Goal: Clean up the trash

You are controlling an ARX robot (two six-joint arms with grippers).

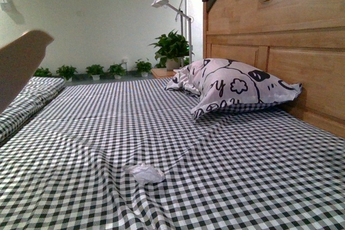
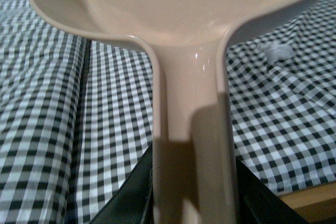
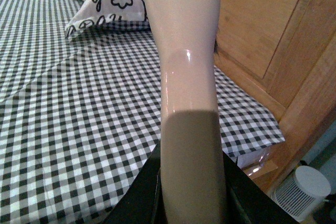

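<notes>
Both grippers clamped on tools.
The left gripper [image 2: 191,198] grips the dustpan [image 2: 184,3] handle; the right gripper [image 3: 191,198] grips the brush [image 3: 184,51]. The trash [image 1: 144,172] lies on the sheet [image 1: 242,176], off the dustpan's side, apart.

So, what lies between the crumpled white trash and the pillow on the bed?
Between the trash and the pillow only the bare checked sheet lies, slightly creased; the front view shows it.

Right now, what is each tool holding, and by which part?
The left tool grips the beige dustpan by its handle. The right tool grips a pale handle low down; its head is out of view.
</notes>
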